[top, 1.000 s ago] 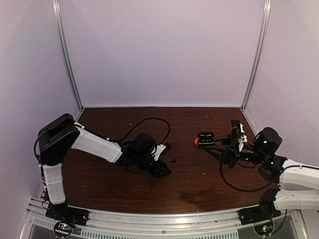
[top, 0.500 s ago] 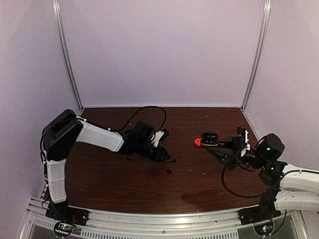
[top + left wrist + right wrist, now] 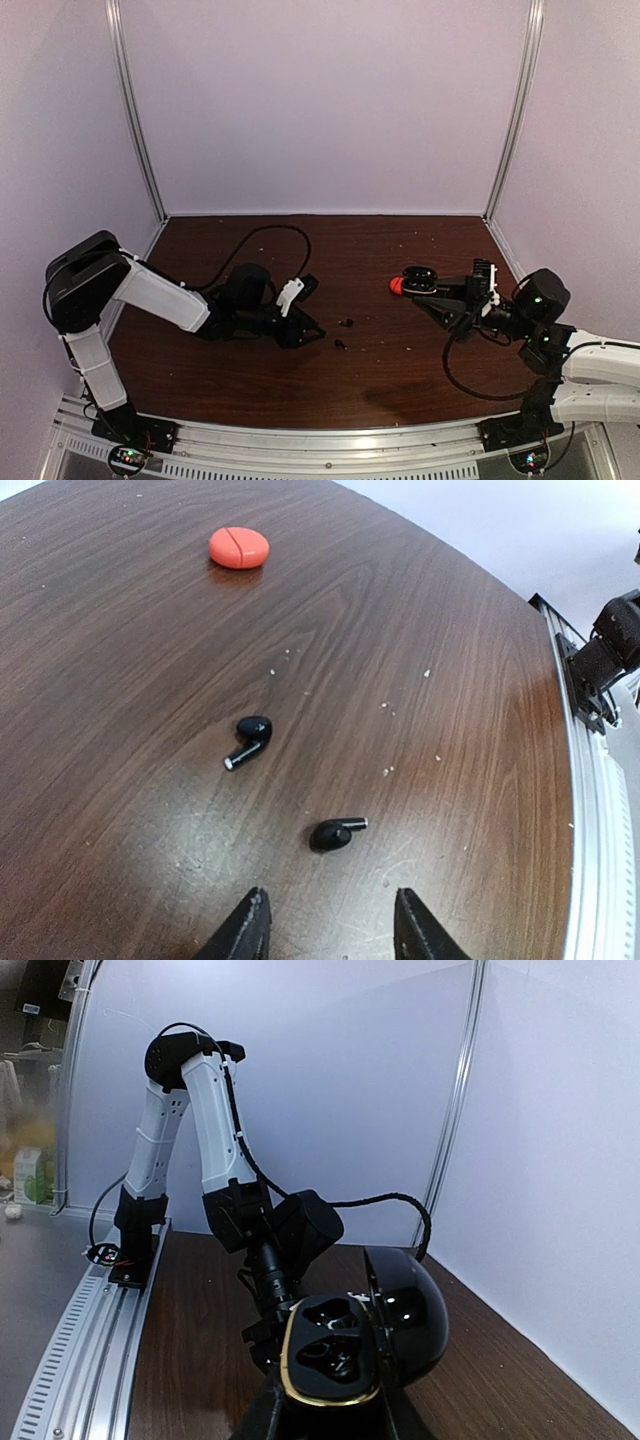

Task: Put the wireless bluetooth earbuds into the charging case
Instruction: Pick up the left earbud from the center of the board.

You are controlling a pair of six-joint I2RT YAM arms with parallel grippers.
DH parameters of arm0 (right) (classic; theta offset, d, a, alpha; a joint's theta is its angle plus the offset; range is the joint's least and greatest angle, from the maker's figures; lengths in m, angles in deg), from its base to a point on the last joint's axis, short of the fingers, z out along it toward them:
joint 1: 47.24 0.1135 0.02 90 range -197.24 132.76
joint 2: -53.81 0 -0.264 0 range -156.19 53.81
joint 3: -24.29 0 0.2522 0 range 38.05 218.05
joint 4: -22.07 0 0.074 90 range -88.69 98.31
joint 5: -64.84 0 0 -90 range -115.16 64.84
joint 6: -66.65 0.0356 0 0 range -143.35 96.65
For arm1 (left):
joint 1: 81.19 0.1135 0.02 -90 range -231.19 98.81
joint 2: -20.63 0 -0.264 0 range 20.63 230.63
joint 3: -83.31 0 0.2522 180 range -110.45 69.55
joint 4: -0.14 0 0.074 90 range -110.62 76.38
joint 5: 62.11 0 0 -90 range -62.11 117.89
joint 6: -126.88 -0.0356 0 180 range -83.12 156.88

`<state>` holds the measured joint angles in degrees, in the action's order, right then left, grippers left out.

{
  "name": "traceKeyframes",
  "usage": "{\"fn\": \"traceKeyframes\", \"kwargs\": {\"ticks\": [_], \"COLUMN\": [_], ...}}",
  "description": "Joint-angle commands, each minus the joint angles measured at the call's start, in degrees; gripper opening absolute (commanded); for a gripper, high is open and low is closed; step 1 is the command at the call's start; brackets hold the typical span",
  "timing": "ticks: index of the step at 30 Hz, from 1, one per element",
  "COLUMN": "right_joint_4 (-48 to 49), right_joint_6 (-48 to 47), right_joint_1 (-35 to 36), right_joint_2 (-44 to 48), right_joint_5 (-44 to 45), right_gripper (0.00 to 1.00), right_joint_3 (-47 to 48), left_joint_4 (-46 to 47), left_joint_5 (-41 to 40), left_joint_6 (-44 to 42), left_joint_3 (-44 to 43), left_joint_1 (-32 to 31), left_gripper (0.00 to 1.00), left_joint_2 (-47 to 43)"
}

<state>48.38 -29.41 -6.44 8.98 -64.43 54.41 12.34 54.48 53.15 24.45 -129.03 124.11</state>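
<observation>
Two black earbuds lie apart on the brown table, one farther [image 3: 250,738] [image 3: 348,323] and one nearer [image 3: 335,833] [image 3: 340,345]. My left gripper [image 3: 330,935] [image 3: 308,336] is open and empty, low over the table, its tips just short of the nearer earbud. My right gripper [image 3: 335,1415] [image 3: 432,292] is shut on an open black charging case [image 3: 335,1355] [image 3: 418,275], held above the table with its lid [image 3: 412,1320] swung back. Both sockets look empty. No red earbuds show.
A closed red case [image 3: 239,547] [image 3: 397,286] lies on the table beside the held black case. The left arm's cable [image 3: 270,235] loops over the table behind it. A metal rail [image 3: 590,730] runs along the near edge. White walls enclose three sides.
My left gripper has drawn back to the left, away from the earbuds; the nearer earbud now lies uncovered on the table. My right gripper shifted slightly, still holding the black case.
</observation>
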Motion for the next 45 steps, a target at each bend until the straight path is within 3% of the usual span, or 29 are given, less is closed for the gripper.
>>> {"fn": "traceKeyframes", "kwargs": {"ticks": [1,9,15,32,45], "right_joint_4": [0.2,0.7,0.1,0.3,0.2], "right_joint_6": [0.5,1.8,2.2,2.8,3.1], "right_joint_1": [0.4,0.4,0.4,0.4,0.4], "right_joint_2": [0.2,-0.7,-0.7,-0.4,-0.2], "right_joint_5": [1.3,2.2,2.7,3.5,3.9], "right_gripper": [0.0,0.0,0.0,0.0,0.0], "right_joint_3": [0.2,0.2,0.8,0.2,-0.1], "left_joint_4": [12.9,23.8,26.6,20.6,15.3], "left_joint_5": [-0.7,-1.4,-1.9,-3.5,-6.7], "left_joint_6": [-5.3,-10.9,-14.1,-19.5,-21.3], "left_joint_3": [3.3,7.2,6.4,-0.5,-3.7], "left_joint_1": [0.1,0.0,-0.5,-4.0,-5.2], "left_gripper": [0.45,0.49,0.51,0.49,0.35], "left_joint_2": [0.7,4.4,7.6,15.6,17.5]}}
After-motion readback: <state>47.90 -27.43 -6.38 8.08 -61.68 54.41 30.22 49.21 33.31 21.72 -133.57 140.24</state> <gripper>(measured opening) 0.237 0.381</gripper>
